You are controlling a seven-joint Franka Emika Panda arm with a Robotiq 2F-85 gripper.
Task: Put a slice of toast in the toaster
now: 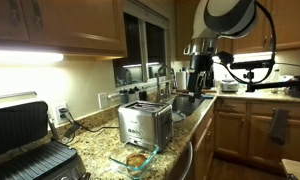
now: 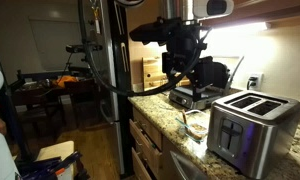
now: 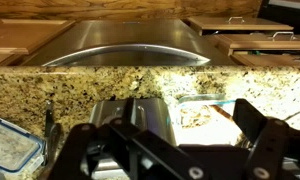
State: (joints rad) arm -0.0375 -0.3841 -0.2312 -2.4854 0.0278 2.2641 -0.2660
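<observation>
The toaster (image 1: 145, 123) is a brushed steel box standing on the granite counter; it also shows in an exterior view (image 2: 252, 125) and as a shiny block in the wrist view (image 3: 135, 118). The slice of toast (image 1: 138, 158) lies in a clear glass dish (image 1: 125, 161) in front of the toaster. In the wrist view the toast (image 3: 195, 115) sits in the dish just beyond my fingers. My gripper (image 3: 175, 150) is open and empty, well above the counter in both exterior views (image 1: 198, 80) (image 2: 187, 88), apart from the toast and the toaster.
A black-and-silver contact grill (image 1: 25, 140) stands at the near end of the counter. A blue-rimmed container (image 3: 10, 150) lies at the wrist view's lower left. A steel appliance front (image 3: 130, 45) and wooden cabinets (image 3: 20, 40) lie below the counter edge.
</observation>
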